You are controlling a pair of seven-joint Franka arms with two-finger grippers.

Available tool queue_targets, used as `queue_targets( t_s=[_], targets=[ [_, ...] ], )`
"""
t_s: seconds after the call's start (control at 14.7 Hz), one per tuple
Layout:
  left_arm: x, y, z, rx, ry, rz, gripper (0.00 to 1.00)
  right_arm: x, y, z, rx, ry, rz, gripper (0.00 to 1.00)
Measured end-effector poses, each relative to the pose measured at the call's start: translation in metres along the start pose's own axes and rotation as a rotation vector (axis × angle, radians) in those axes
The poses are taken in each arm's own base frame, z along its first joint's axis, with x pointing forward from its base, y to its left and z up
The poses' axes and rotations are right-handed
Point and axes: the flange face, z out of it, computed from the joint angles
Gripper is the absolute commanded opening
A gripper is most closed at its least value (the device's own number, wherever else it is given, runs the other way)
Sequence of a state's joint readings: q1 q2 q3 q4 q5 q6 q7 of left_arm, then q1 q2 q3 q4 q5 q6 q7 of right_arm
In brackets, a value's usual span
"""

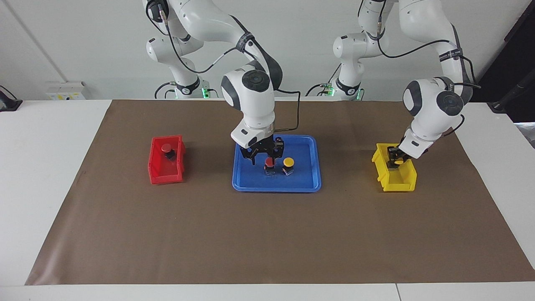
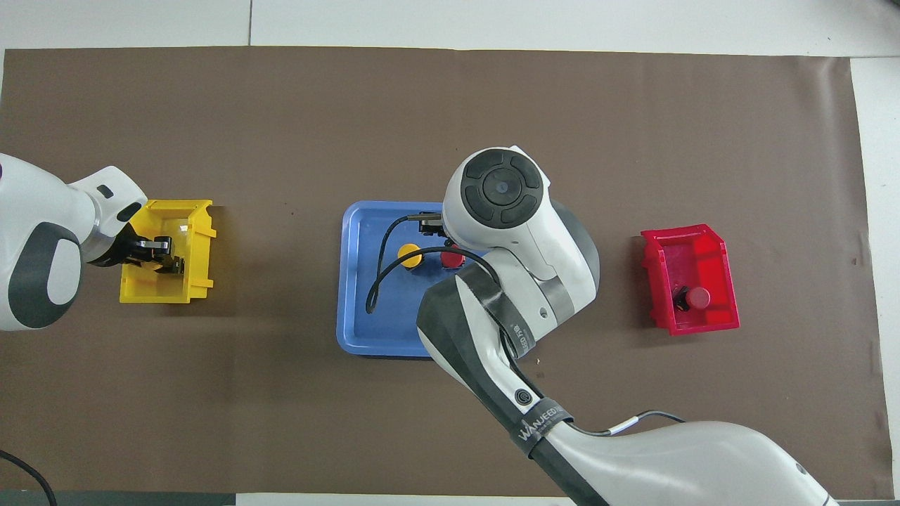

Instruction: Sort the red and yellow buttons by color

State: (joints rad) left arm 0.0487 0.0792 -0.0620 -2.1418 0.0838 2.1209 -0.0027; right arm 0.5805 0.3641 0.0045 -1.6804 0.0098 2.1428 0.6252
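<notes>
Red button (image 1: 270, 162) under right gripper (image 1: 265, 156) — left gripper (image 1: 394, 160) in yellow bin (image 1: 400, 180)

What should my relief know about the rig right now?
Right gripper: open above the blue tray, over the red button; not gripped yet.
Left gripper: in the yellow bin with a yellow button.
Done: one red button in the red bin.
Left: the tray's red button and yellow button to bin.
</notes>
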Motion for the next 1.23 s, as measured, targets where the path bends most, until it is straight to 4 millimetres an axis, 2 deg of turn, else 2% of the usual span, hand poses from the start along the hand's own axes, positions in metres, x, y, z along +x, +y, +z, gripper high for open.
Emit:
queue_targets(
  t_s=[0.14,0.2,0.27,0.41,0.48,0.61,0.82,0.89,1.02,1.09,1.23],
  targets=[
    [-0.004,0.0,-0.001,0.001,-0.001,0.0,0.04,-0.012,-0.011,0.015,-0.003,-0.007,-0.02,0.7],
    [-0.005,0.0,-0.002,0.001,0.001,0.0,0.08,-0.017,-0.016,0.021,-0.007,-0.014,-0.024,0.7],
    [-0.005,0.0,-0.002,0.001,0.002,0.0,0.16,-0.02,-0.018,0.026,-0.01,-0.02,-0.028,0.7],
    [-0.005,0.0,-0.002,0.001,0.003,0.0,0.41,-0.021,-0.017,0.03,-0.015,-0.025,-0.027,0.7],
    [-0.005,0.0,-0.002,0.001,0.003,0.0,0.47,-0.021,-0.015,0.031,-0.018,-0.028,-0.026,0.7],
    [-0.005,0.0,-0.002,0.001,0.003,0.0,0.51,-0.023,-0.013,0.038,-0.019,-0.027,-0.025,0.7],
    [-0.005,0.0,-0.004,0.001,0.006,-0.003,0.52,-0.026,-0.011,0.048,-0.01,-0.015,-0.024,0.67],
    [-0.004,0.0,-0.006,0.002,0.009,-0.005,0.54,-0.026,-0.01,0.049,-0.009,-0.014,-0.024,0.63],
    [-0.002,0.0,-0.012,0.002,0.013,-0.009,0.62,-0.026,-0.01,0.049,-0.009,-0.014,-0.024,0.47],
    [-0.001,0.0,-0.019,0.003,0.005,-0.01,0.7,-0.026,-0.01,0.049,-0.009,-0.014,-0.024,0.4],
    [0.005,0.0,-0.048,-0.001,-0.017,-0.027,1.0,-0.026,-0.01,0.049,-0.009,-0.014,-0.024,0.3]
  ],
)
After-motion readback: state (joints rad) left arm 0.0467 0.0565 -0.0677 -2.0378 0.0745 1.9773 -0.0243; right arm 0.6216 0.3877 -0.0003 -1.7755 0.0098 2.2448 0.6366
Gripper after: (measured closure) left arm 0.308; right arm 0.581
